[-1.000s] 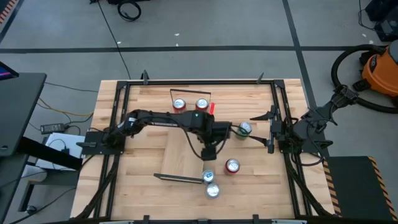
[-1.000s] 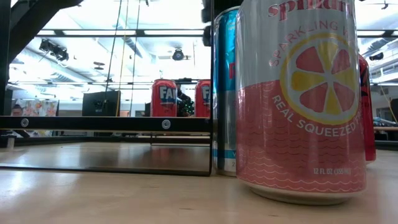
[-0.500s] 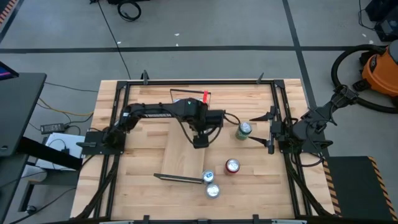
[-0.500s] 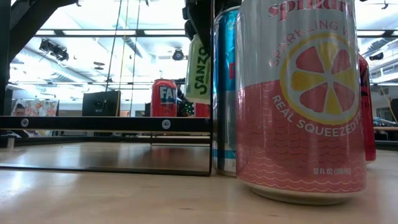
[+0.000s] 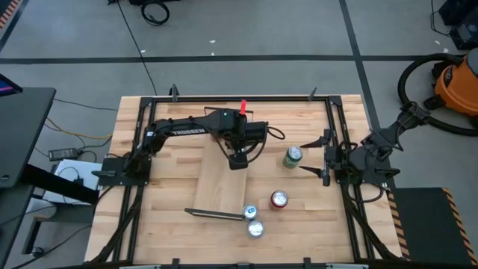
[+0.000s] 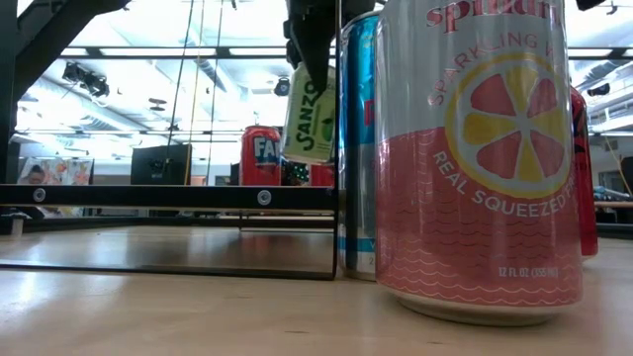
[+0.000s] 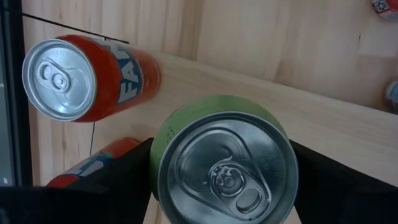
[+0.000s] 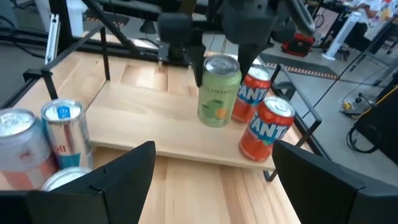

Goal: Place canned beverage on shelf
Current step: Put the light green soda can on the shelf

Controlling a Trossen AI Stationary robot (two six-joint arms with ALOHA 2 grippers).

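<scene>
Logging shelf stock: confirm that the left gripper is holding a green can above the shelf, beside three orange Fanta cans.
One detail is wrong. The right wrist view shows two orange Fanta cans on the shelf, not three. The rest holds: the left gripper is holding the green can above the shelf, beside them.

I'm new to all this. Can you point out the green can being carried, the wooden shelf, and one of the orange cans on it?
green can (image 8: 219, 92), right wrist view, on its side wall.
shelf (image 8: 155, 118), right wrist view, on its bare plank top.
orange can (image 7: 102, 78), left wrist view, on its side below the lid.
</scene>
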